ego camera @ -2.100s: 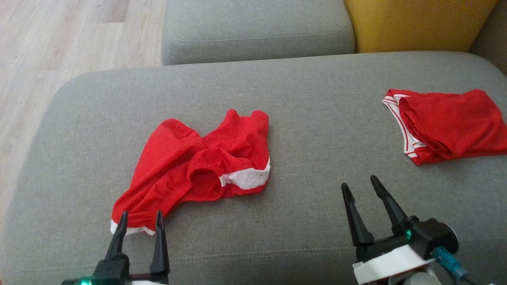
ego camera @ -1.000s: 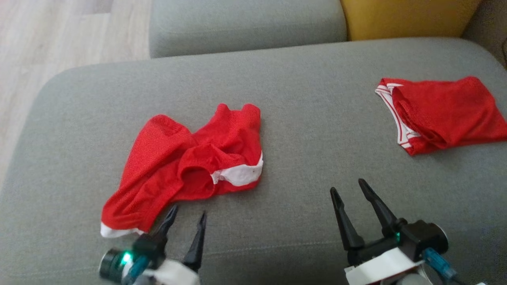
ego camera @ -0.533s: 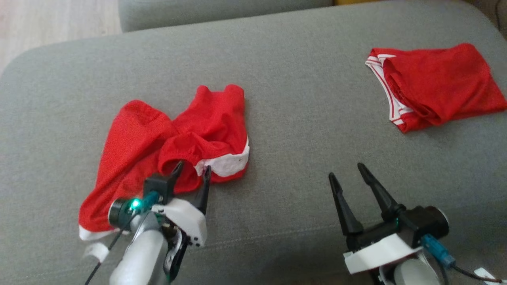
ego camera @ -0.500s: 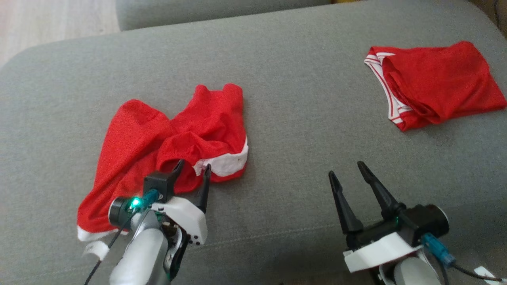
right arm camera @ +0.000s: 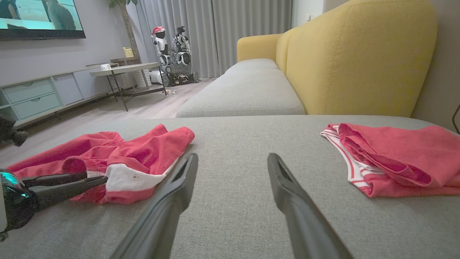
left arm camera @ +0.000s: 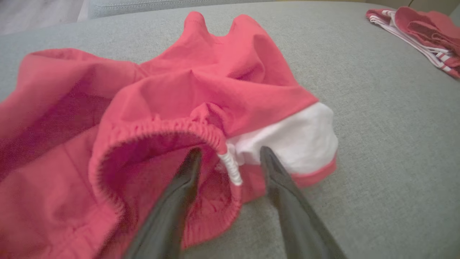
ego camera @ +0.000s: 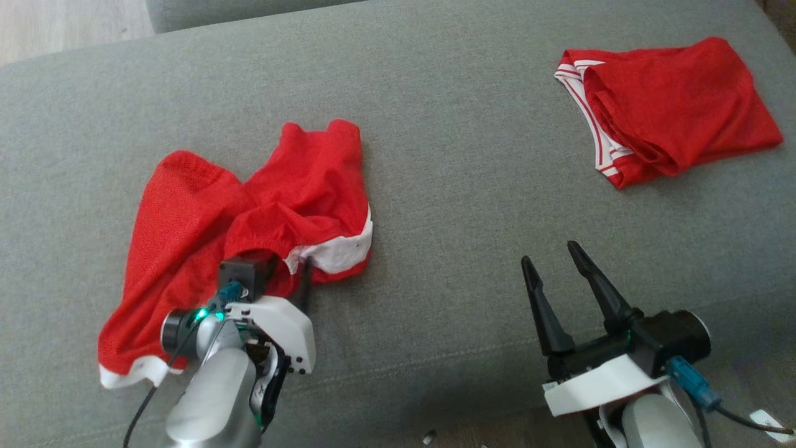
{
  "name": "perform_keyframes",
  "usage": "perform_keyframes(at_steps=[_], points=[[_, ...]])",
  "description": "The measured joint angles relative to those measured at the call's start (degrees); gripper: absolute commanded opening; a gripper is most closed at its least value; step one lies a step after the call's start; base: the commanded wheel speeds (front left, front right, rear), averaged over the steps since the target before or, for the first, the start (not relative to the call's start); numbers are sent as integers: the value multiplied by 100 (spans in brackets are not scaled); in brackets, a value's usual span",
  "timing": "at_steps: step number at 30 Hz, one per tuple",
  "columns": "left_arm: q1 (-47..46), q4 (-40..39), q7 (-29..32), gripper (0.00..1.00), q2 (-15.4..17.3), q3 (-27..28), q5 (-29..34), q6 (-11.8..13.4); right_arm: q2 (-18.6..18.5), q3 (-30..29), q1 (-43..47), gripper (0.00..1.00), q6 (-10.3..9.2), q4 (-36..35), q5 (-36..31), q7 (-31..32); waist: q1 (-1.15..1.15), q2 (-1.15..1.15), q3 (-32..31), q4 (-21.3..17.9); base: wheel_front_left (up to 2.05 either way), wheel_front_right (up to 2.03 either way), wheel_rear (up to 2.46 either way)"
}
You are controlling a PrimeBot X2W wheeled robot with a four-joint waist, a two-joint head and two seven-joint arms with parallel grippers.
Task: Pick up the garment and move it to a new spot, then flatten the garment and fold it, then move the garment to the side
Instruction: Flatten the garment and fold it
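Note:
A crumpled red garment (ego camera: 205,205) with a white band lies on the left half of the grey sofa cushion (ego camera: 448,186). My left gripper (ego camera: 289,269) has reached its near edge. In the left wrist view the fingers (left arm camera: 179,194) stand apart with the garment's (left arm camera: 215,90) elastic waistband between them, one finger inside the opening, the other by the white band. The left gripper (left arm camera: 230,151) is open. My right gripper (ego camera: 550,252) hovers open over bare cushion to the right, with nothing between its jaws (right arm camera: 233,156). In the right wrist view the garment (right arm camera: 143,151) lies at the left.
A second red garment (ego camera: 671,106) with white stripes lies folded at the cushion's far right. A yellow backrest (right arm camera: 359,54) rises behind it. Another grey cushion (right arm camera: 248,90) continues beyond, and wooden floor (ego camera: 62,25) lies past the cushion's left end.
The head camera has tilted down, shifting the whole view. My left gripper moved forward onto the garment's waistband and its fingers have drawn slightly closer. The right gripper stayed put.

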Motion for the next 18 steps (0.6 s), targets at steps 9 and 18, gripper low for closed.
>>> perform_keyframes(at_steps=[9,18], points=[[3,-224,154,0,98,0,-201,-193,0,0,-13,100,0,0,2,0,0,0,-28,-4,0,0,0],[-288,-1236,905,0,437,-88,-664,-727,0,35,-19,100,0,3,89,0,0,0,-187,-152,0,0,0]])
